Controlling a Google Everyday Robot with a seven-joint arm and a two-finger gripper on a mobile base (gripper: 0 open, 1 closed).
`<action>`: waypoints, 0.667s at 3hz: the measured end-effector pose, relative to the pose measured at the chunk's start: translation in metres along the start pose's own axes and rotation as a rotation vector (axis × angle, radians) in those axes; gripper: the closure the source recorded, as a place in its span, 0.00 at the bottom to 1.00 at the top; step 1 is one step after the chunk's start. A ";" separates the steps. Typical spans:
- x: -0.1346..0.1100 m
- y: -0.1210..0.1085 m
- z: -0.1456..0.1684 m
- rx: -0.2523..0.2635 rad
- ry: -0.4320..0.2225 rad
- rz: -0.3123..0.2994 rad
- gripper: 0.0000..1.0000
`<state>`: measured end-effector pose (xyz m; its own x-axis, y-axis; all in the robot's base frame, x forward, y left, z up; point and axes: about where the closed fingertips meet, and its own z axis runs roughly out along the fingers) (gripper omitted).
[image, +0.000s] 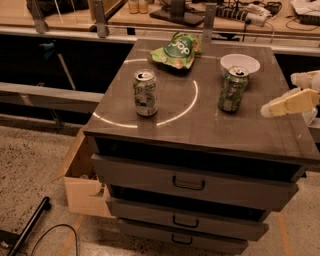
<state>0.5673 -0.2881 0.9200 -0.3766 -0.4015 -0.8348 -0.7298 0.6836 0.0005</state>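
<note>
While the pincer (278, 95) hovers open and empty over the right edge of the bench (200, 125), the nearest green can (233, 89) stands upright in front of a white bowl (240, 62), its side exposed toward the pincer; a white can (145, 93) stands well apart.

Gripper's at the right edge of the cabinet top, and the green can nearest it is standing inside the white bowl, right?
Not quite. The camera view shows the green can standing on the cabinet top just in front of the white bowl, not inside it. The gripper is at the top's right edge, as you said.
</note>
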 end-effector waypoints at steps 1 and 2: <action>-0.011 -0.009 0.015 0.088 -0.079 -0.008 0.00; -0.025 -0.013 0.028 0.118 -0.140 -0.031 0.00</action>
<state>0.6025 -0.2700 0.9256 -0.2657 -0.3407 -0.9018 -0.6651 0.7419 -0.0844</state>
